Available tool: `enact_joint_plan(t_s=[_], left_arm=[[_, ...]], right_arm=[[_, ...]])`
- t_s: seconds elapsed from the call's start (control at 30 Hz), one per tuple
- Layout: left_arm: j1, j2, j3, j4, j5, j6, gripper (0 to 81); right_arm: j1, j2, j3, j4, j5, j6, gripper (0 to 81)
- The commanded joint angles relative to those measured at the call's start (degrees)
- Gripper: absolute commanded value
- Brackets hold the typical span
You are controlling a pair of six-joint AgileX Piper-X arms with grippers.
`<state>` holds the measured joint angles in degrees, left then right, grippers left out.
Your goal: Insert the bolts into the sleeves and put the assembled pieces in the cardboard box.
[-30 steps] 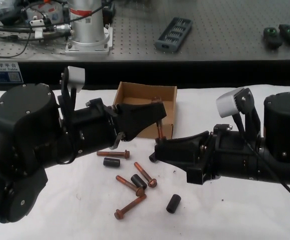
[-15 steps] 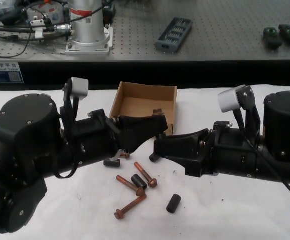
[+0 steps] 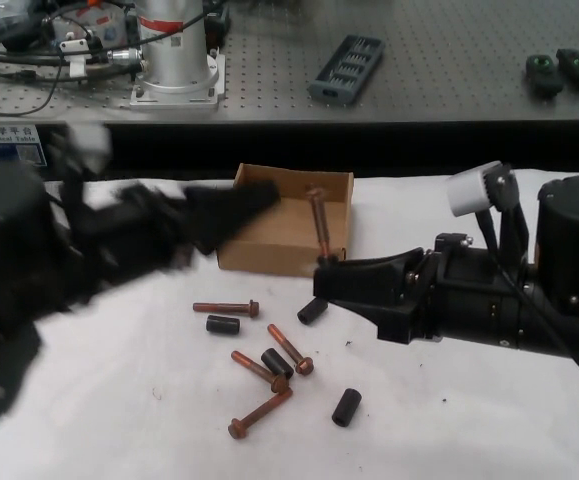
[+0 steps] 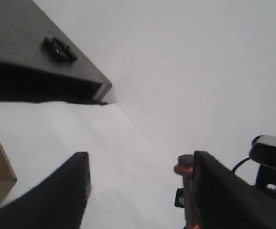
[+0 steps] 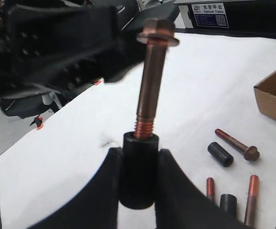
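Note:
My right gripper [image 5: 138, 177] is shut on a black sleeve [image 5: 138, 169] with a copper bolt [image 5: 153, 76] standing upright in its top. In the high view this bolt [image 3: 318, 225] rises from the right gripper [image 3: 322, 272] in front of the cardboard box [image 3: 269, 255]. My left gripper [image 3: 231, 205] is a blur at the box's left side. Its wrist view shows the left gripper [image 4: 138, 191] open with nothing between the fingers [image 4: 66, 191]; the bolt [image 4: 185, 171] stands beside one of them. Several loose bolts [image 3: 226, 307] and sleeves [image 3: 223, 325] lie on the white cloth.
More loose parts lie on the cloth: a bolt [image 3: 260, 413], a sleeve [image 3: 346, 406] and a sleeve [image 3: 312, 310] under the right gripper. Behind the cloth is a dark perforated bench [image 3: 419, 90] with a metal post [image 3: 174, 50] and a black rack [image 3: 346, 66].
The left gripper has let go of the bolt and swung back to the left, blurred. The bolt now stands in the sleeve held by the right gripper, which shifted slightly up.

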<state>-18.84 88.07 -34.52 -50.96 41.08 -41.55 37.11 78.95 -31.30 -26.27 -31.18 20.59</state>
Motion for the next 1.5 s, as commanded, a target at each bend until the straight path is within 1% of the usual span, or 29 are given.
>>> enact_joint_plan(t_s=[0.0, 0.03, 0.13, 0.27, 0.37, 0.53, 0.57, 0.67, 0.8, 0.83, 0.87, 0.9, 1.03, 1.07, 1.17, 1.2, 1.33, 1.47], left_arm=[[2.51, -5.31, -1.08, 3.71, 9.32, 0.22, 45.4], [2.52, -6.34, -1.08, 6.59, 11.1, 1.03, 45.3], [1.26, -7.9, -1.08, 12.8, 11.1, 4.35, 43.3], [0.64, -8.2, -0.94, 13.83, 10.15, 4.31, 41.9], [0.64, -8.2, -0.94, 13.6, 9.2, 6.54, 41.9], [0.14, -8.2, -0.94, 14.52, 2.05, 6.98, 41.6], [0.17, -8.2, -0.94, 15.2, 1.39, 6.98, 40.3], [0.17, -8.2, -0.94, 17.78, 1.35, 6.98, 32.3], [0.17, -8.2, -0.94, 20.61, 0.77, 7.18, 22.9], [0.17, -8.2, -0.94, 20.9, 0.62, 7.18, 20.4], [0.17, -8.2, -0.94, 20.88, 0.62, 7.18, 17.7], [0.17, -8.2, -0.94, 20.88, 0.62, 7.18, 15.6], [0.17, -8.2, -0.94, 20.88, 0.62, 7.18, 6.5], [0.17, -8.2, -0.94, 20.88, 0.62, 7.18, 5.2], [0.17, -8.2, -0.94, 20.88, 0.62, 7.35, 4.6], [0.17, -8.2, -0.94, 20.88, 0.62, 7.7, 4.7], [0.17, -8.2, -0.94, 20.88, 0.62, 8.09, 4.7], [0.17, -8.2, -0.94, 20.88, 0.62, 8.09, 4.7]], right_arm=[[-1.86, -0.33, -0.32, -1.14, -0.68, -0.35, 4.9], [-2.0, -0.33, -0.32, -1.14, -0.68, -0.52, 4.9], [-1.97, -0.33, -0.32, -1.14, -0.68, -0.71, 4.9], [-1.97, -0.33, -0.32, -1.14, -0.68, -1.34, 4.9], [-1.97, -0.33, -0.32, -1.14, -0.68, -1.34, 4.9], [-1.62, -0.33, -0.32, -1.14, -2.64, -1.34, 4.9], [-1.62, -0.33, -0.32, -1.14, -2.99, -1.34, 4.9], [-1.62, -0.33, -0.32, -1.29, -3.14, -1.34, 4.9], [-1.62, -0.33, -0.32, -4.51, -7.79, -1.86, 4.9], [-1.62, -0.33, -0.32, -5.05, -8.63, -4.94, 4.9], [-1.62, -0.33, -0.32, -5.02, -8.12, -8.35, 4.9], [-1.62, -0.33, -0.32, -5.02, -7.47, -10.03, 4.9], [-1.99, 0.07, -0.32, -4.83, -7.89, -10.06, 4.9], [-1.86, -0.08, -0.32, -5.48, -8.78, -9.97, 4.9], [-0.93, 0.07, -0.32, -6.36, -6.71, -12.06, 4.9], [-0.93, -0.16, -0.32, -8.05, -7.67, -10.38, 4.9], [-0.93, -0.05, -0.32, -12.32, -6.24, -8.03, 4.9], [-0.93, 0.1, -0.32, -10.85, -4.05, -7.75, 4.9]])
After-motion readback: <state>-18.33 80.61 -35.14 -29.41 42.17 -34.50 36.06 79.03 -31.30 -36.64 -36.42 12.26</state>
